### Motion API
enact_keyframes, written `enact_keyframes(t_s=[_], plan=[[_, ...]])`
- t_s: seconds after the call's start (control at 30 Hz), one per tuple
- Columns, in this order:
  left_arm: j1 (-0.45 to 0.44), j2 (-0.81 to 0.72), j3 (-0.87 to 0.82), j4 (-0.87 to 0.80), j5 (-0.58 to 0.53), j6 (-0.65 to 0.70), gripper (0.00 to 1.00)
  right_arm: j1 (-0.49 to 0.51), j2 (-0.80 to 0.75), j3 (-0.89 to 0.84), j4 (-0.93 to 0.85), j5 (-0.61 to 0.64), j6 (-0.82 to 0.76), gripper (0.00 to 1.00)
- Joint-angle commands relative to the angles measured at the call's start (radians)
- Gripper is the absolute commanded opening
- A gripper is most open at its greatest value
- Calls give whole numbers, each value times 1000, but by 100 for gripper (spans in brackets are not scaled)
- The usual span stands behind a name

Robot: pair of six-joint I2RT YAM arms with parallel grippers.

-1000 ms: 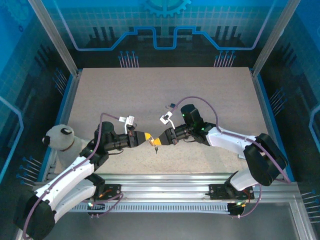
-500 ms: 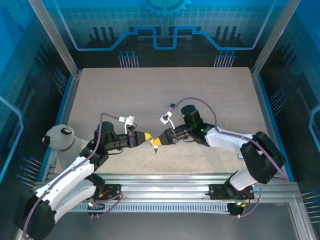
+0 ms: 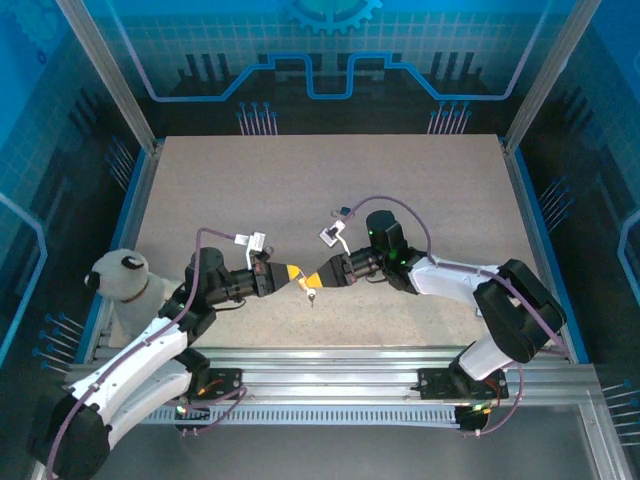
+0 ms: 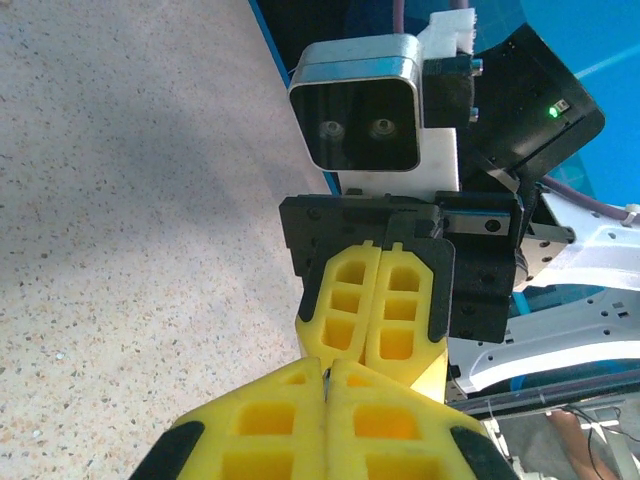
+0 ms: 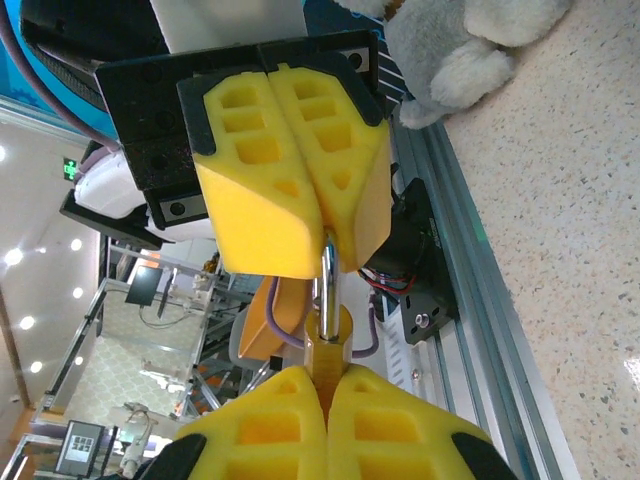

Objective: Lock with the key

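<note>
Left gripper clamps the shackle; right gripper clamps the padlock body. Locking step judged underway; next needs twisting without slip

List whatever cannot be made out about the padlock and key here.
The key: top external view, too small; the hanging speck could be it.
Keyhole: right wrist view, the padlock body is buried between the right hand fingers.
Top of the shackle: right wrist view, pinched inside the left hand.
Padlock: left wrist view, hidden behind both shut hands.
</note>
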State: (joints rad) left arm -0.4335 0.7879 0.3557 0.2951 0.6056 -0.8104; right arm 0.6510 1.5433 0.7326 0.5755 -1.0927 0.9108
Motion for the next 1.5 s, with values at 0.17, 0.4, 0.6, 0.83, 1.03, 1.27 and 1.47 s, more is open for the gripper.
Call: enact_keyframes(t_s=[0.17, 0.4, 0.6, 0.83, 1.03, 1.27, 1.47], plan=[[-2, -16, -48, 12, 13, -26, 0, -13, 14, 14, 209, -21, 84, 0], [-10, -20, -77, 70, 11, -58, 0, -14, -6, 38, 121, 42, 40, 0], [-28, -18, -94, 101, 5, -69, 0, -15, 9, 62, 120, 85, 49, 0], [-37, -18, -111, 124, 1, -73, 0, -15, 32, 83, 194, 89, 109, 0], [-42, -15, -119, 139, -1, -77, 0, -11, 43, 101, 208, 102, 127, 0], [-48, -15, -129, 153, -1, -85, 0, -14, 52, 123, 207, 110, 126, 0], [-56, -14, -139, 166, -2, -89, 0, -28, 70, 141, 221, 111, 139, 0]])
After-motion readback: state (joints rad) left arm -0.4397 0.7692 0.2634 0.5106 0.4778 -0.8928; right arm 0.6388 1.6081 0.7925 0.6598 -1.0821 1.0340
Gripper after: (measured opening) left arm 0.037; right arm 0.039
